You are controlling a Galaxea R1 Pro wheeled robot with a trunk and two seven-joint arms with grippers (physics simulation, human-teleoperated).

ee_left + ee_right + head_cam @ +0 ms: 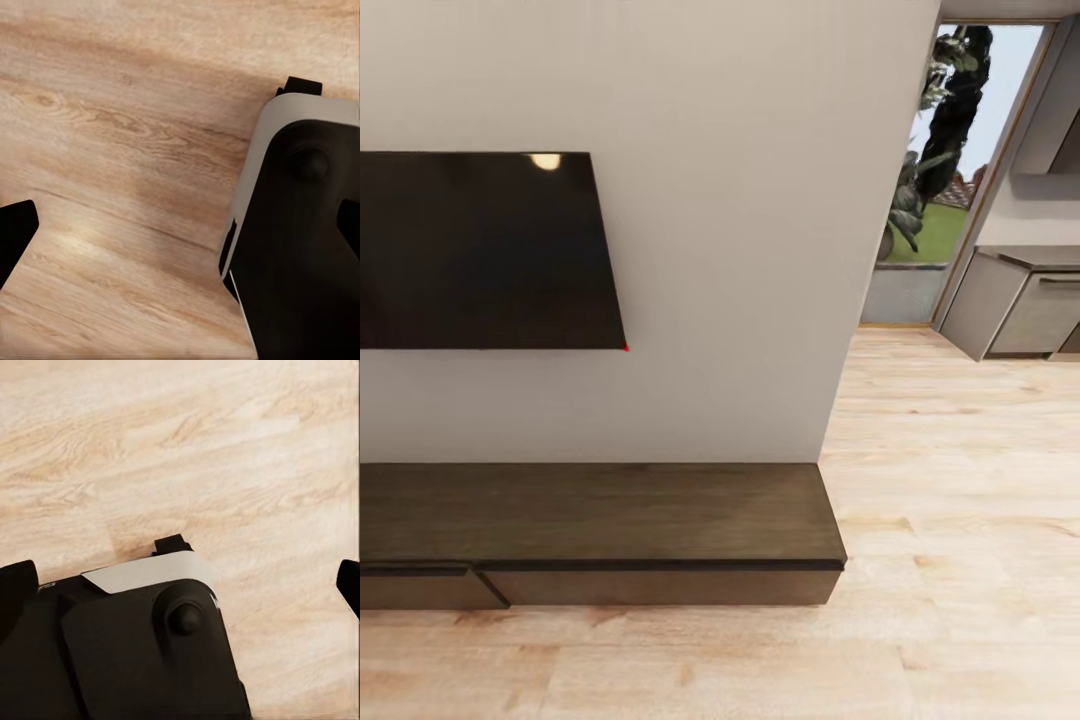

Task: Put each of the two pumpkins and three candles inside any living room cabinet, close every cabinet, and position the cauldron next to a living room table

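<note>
- The left gripper (180, 225) shows in its wrist view as two dark fingertips (16, 232) at opposite edges of the picture, wide apart, with nothing between them.
- Beyond those tips lie the wood floor (127, 150) and the robot's own base (300, 247), a black body with a pale grey rim.
- The right gripper (180, 585) shows the same way in its wrist view: two dark tips (15, 585) spread far apart, holding nothing.
- Under it are the black base (142, 660) with its grey edge and a round knob, and pale floor (225, 450) past that.
- In the head view the cabinet (600, 510) runs along the foot of the wall, a long low dark-brown unit with its top bare.
- Its right front (660, 585) sits flush and closed; at the left edge a second front (420, 588) seems to stand slightly forward, though whether it is ajar cannot be told.
- A dark TV (480, 250) hangs on the white wall (760, 250) above the cabinet's left part.
- To the right of the wall's end the floor (950, 500) runs far back to a glass door (950, 150) with a plant and greenery beyond.
- Grey kitchen units (1020, 305) stand at the far right.
</note>
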